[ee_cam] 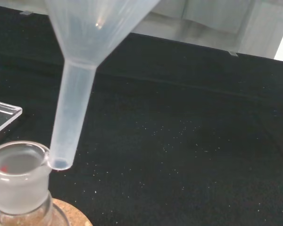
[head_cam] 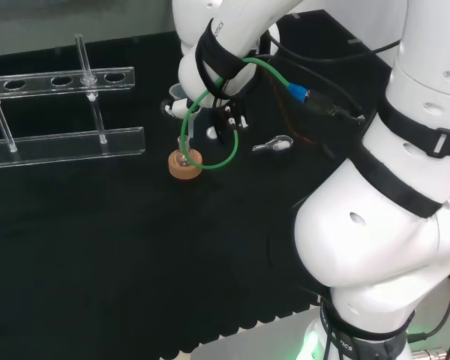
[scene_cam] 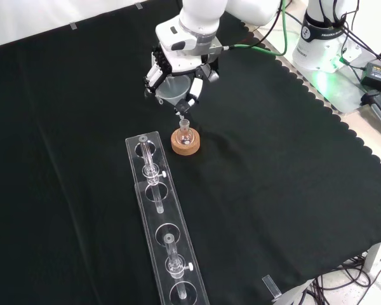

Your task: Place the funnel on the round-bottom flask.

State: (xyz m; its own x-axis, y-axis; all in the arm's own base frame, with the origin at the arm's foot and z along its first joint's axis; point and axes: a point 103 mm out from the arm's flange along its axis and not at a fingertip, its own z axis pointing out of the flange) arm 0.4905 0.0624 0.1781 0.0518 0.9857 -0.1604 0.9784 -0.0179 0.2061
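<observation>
The funnel (ee_cam: 80, 70) is seen closest in the wrist view, its translucent stem hanging with the tip just beside the rim of the round-bottom flask (ee_cam: 19, 179), at the outer edge of the neck mouth rather than inside it. The flask is seated on a cork ring (scene_cam: 185, 143), taken here as the landmark. In the front view, the funnel cone (scene_cam: 176, 91) is held above the cork ring, gripped by the hand (scene_cam: 178, 73) with fingers curled round its wide upper part. A clear rack (scene_cam: 162, 216) lies just beside the cork ring, nearer the front camera. The funnel is judged light, stiff and smooth plastic, likely to slip or tilt; it is best held at the cone. The glass flask is judged fragile and easily tipped on its stand.
</observation>
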